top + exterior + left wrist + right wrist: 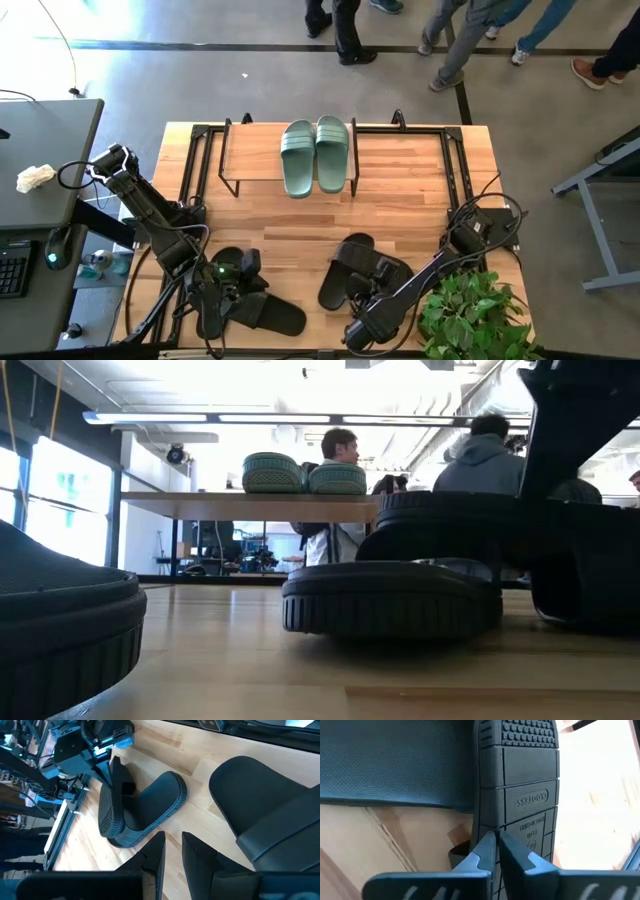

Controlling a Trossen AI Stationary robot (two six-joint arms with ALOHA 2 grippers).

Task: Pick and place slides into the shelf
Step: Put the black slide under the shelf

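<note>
High view: light wooden worktop [400, 215] carries a low shelf with a pale plank top on thin black metal legs [250, 160], set along the far edge.
Sage-green pair: two ribbed green rubber slides with wide straps [316, 155] lie side by side, touching, at the shelf plank's right end; heels overhang its front edge.
Black pair, left: two black rubber slides [250, 305] lie crossed near the worktop's near-left corner, below the left arm.
Black pair, right: two black rubber slides [350, 270] lie overlapping toward the near edge, right of centre, beside a green leafy plant [475, 315] at the near-right corner.
Appearance: right wrist view shows one black slide [520, 795] tipped on edge, its tread of raised studs and moulded lettering facing the camera; the other's finely textured footbed lies alongside.
Right gripper [496, 852]: at the right black pair; fingers drawn nearly together, tips pressed against the tipped slide's sole. It holds nothing.
Left gripper [172, 852]: well above bare wood between black slides; fingers a narrow gap apart, grasping nothing.
Low view: people stand beyond the shelf.
</note>
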